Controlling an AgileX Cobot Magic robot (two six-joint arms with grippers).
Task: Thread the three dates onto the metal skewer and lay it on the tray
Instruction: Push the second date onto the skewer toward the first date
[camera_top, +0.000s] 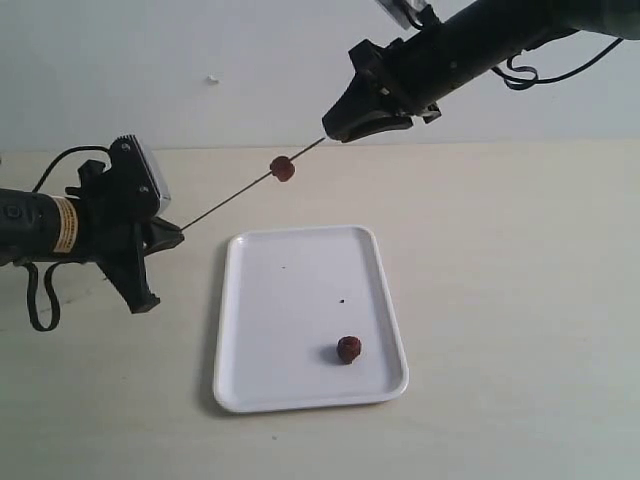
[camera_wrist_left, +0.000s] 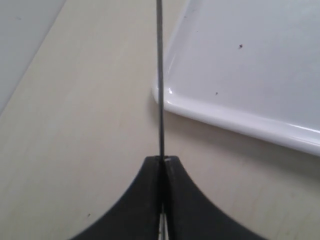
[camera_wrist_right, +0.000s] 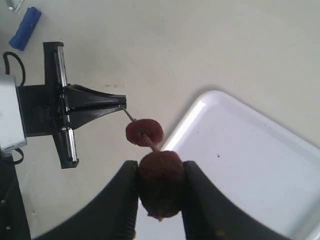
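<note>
My left gripper (camera_top: 175, 233) is shut on one end of the metal skewer (camera_top: 235, 198), which slants up and to the right above the table. One date (camera_top: 283, 168) is threaded partway along it. My right gripper (camera_top: 335, 135) is shut on a second date (camera_wrist_right: 161, 182) at the skewer's far end; the skewer tip meets that date. In the exterior view this date is hidden between the fingers. A third date (camera_top: 348, 349) lies on the white tray (camera_top: 300, 400), near its front right. The left wrist view shows the skewer (camera_wrist_left: 160, 75) leaving my shut left gripper (camera_wrist_left: 163, 160).
The tray (camera_wrist_left: 240, 120) lies on a pale wooden table, below and to the right of the skewer. A blue object (camera_wrist_right: 27, 27) lies on the table beyond the left arm. A white wall stands behind the table.
</note>
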